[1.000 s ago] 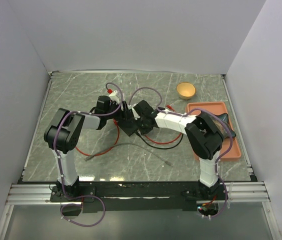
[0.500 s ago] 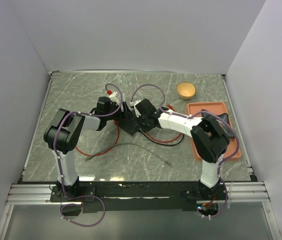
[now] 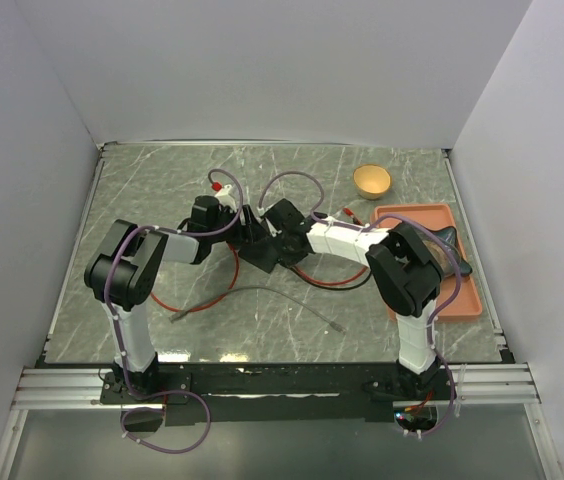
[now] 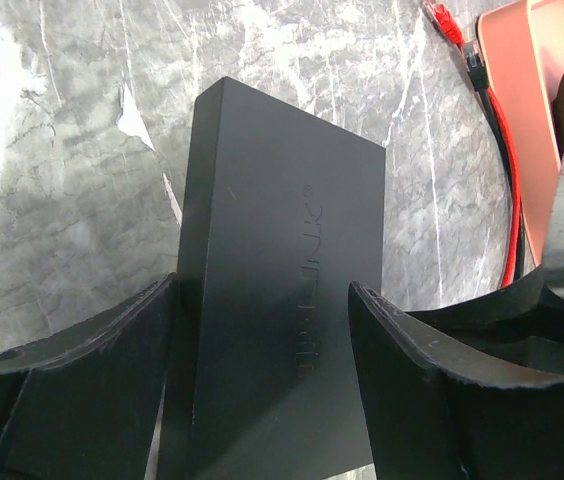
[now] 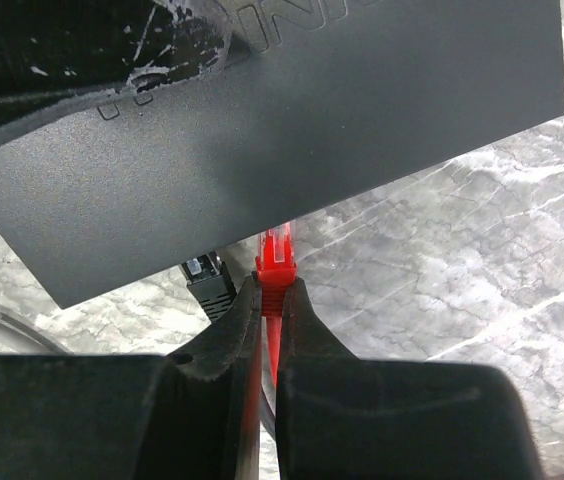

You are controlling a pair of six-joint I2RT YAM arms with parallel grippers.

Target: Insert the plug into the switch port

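Your right gripper (image 5: 271,290), pinching the red plug (image 5: 276,255), crept toward 11 o'clock to the switch (image 5: 262,120) your left gripper (image 4: 262,292) braced, so insertion looked imminent.

Left tool (image 4: 262,305) part open, right tool (image 5: 274,298) clamped.

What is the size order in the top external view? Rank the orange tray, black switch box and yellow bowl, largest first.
1. orange tray, clearly largest, though partly covered.
2-3. black switch box and yellow bowl: alike in size, box partly hidden, so unranked.
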